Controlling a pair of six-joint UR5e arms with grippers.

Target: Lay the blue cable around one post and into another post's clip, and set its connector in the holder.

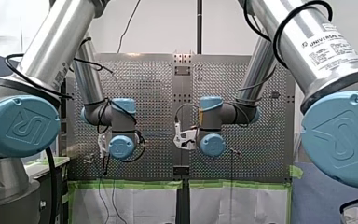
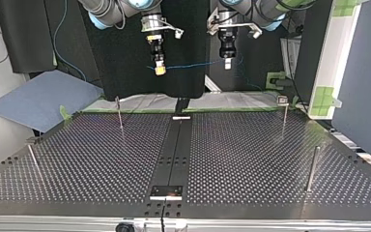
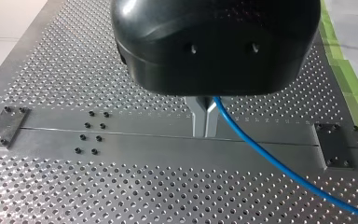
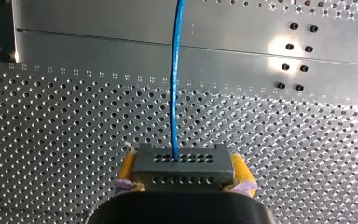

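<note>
Right pincer (image 2: 159, 70) clamps the connector (image 4: 182, 169); left pincer (image 3: 205, 122) grips the blue cable (image 3: 261, 154).

Counts were as follows. 2 arms: my left arm (image 2: 251, 7) and my right arm (image 2: 111, 9). 2 grippers: my left gripper (image 2: 227, 64) and my right gripper (image 2: 160, 70). There was 1 blue cable (image 2: 193, 64) and 1 connector (image 4: 182, 168). Posts came to 4 in the top view — far-left post (image 2: 120, 113), far-right post (image 2: 284, 118), near-left post (image 2: 33, 157), near-right post (image 2: 312, 166). Also logged — 1 perforated table (image 2: 251, 159), 1 blue pad (image 2: 41, 99).
</note>
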